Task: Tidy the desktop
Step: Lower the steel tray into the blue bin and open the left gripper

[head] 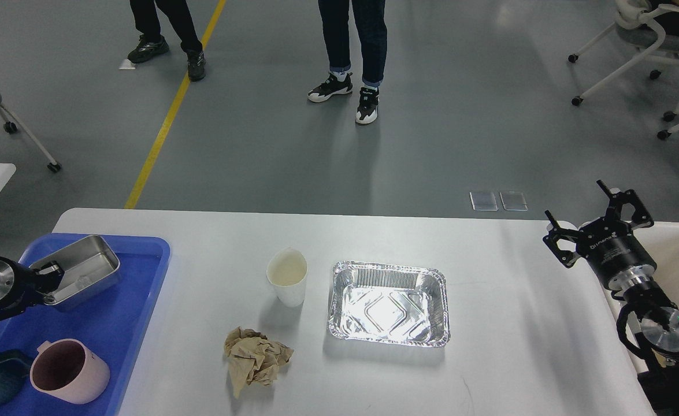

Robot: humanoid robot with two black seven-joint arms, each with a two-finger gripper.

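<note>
1. Left pincer (50, 276) grips the near rim of a steel tin (79, 271) over the blue tray (114, 323).
2. Right pincer (596, 222) spread wide, empty, at the counter's (518, 323) right edge.
3. Counter spans the lower view, carrying cup (287, 283), foil pan (388, 303), crumpled paper (255, 358).

The middle of the desktop (507, 323) is crowded: a paper cup (287, 282) stands just left of a foil pan (388, 302), with a crumpled brown paper (255, 358) near of the cup. The right part of the white surface lies bare, as does the far strip behind cup and pan. On the left, a blue tray (125, 323) holds a steel container (82, 270) and two mugs (69, 371), leaving bare tray bottom between them.
</note>
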